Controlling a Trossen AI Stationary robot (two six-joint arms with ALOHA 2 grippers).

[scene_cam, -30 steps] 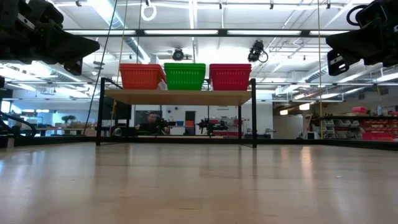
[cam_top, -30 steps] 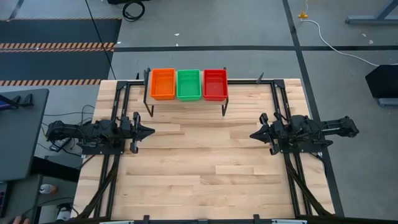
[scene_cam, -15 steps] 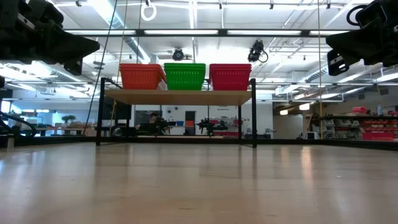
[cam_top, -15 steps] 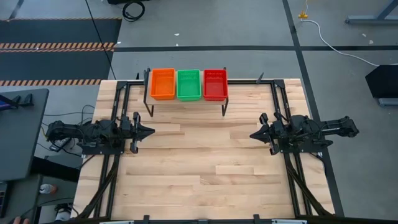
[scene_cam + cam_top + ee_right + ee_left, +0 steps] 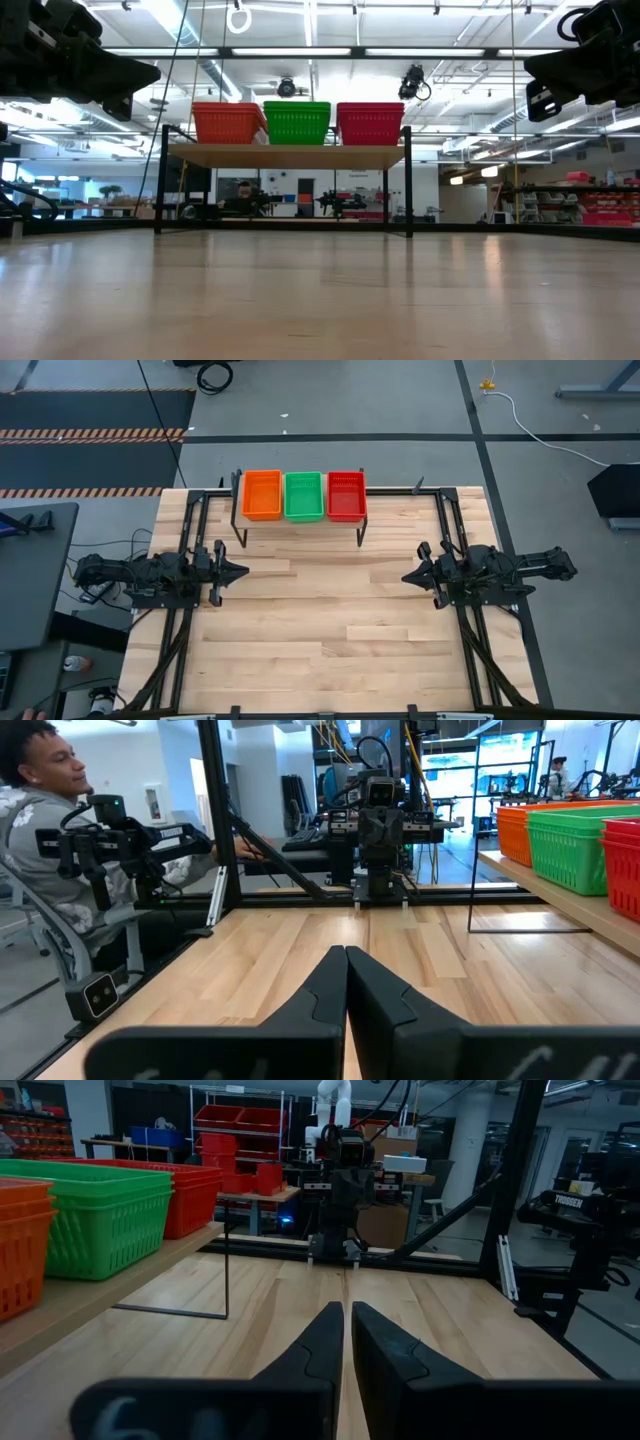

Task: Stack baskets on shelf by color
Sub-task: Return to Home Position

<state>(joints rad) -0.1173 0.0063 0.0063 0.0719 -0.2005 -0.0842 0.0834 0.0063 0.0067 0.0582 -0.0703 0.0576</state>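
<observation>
baskets [image 5: 303,496] in orange, green, red stacks on shelf [image 5: 290,155], left end effector [image 5: 240,570] and right end effector [image 5: 407,575] closed, empty, over counter [image 5: 320,640] sides

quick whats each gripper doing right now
left gripper: shut, holding nothing, out at the left side.
right gripper: shut, holding nothing, out at the right side.
</observation>
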